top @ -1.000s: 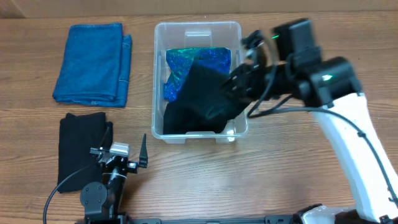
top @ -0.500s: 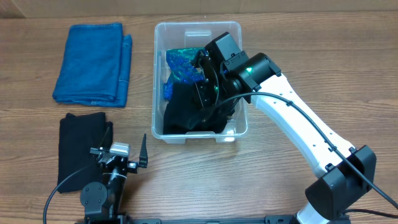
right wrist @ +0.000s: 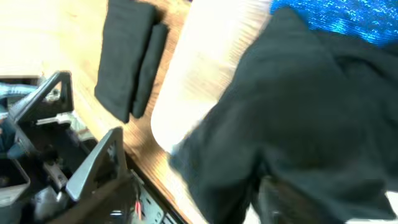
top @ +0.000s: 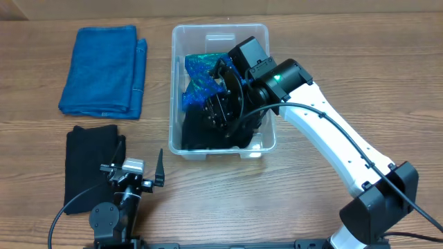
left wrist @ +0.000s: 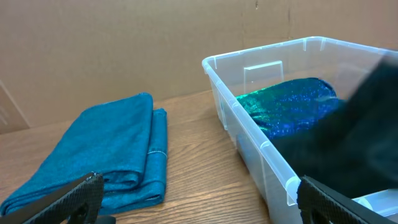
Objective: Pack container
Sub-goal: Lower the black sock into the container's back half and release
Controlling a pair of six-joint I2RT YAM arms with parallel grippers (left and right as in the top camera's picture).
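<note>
The clear container (top: 176,83) stands at the table's middle, its near wall (left wrist: 249,124) in the left wrist view. Inside lie a blue-green sparkly cloth (top: 199,72) at the far end and a black cloth (top: 197,131) at the near end. My right gripper (top: 225,104) reaches down into the container over the black cloth, its jaws apart. The black cloth (right wrist: 311,112) fills the blurred right wrist view and hides most of the fingers. My left gripper (top: 133,169) rests open near the front edge, left of the container, with nothing in it (left wrist: 199,202).
A folded blue towel (top: 104,69) lies at the back left, also seen from the left wrist (left wrist: 106,155). A folded black cloth (top: 90,166) lies at the front left beside the left arm. The right arm stretches from the front right corner across to the container.
The right gripper carried the black cloth from the container's right side into it, then opened. The cloth still rises from the near end toward the gripper. The left arm has not moved.
</note>
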